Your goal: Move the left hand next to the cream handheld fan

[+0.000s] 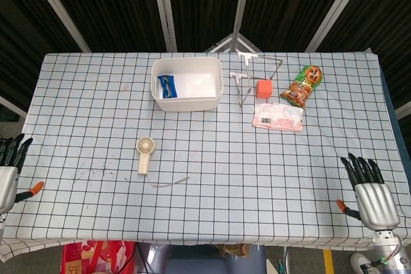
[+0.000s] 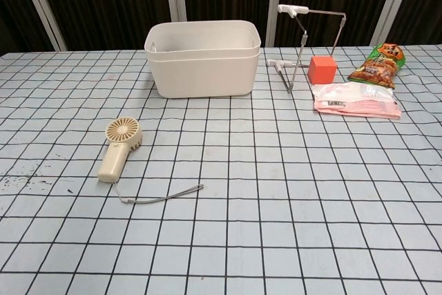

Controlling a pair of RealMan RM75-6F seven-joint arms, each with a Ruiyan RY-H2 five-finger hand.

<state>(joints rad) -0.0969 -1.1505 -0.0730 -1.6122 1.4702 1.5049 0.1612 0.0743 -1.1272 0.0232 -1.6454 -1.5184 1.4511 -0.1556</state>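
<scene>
Cream fan lies head away, handle toward robot; left hand spread, empty

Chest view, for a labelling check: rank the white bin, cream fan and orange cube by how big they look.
1. White bin, largest.
2. Cream fan, though it lies nearer the camera.
3. Orange cube, smallest.

The table wears a checked cloth, matt and a little creased at the front edge. The cream handheld fan looks like smooth matt plastic, as does the white tub. The wire stand is thin bare metal. Both the snack bag and the pink packet are shiny film. The right hand has a dull silvery back.
</scene>
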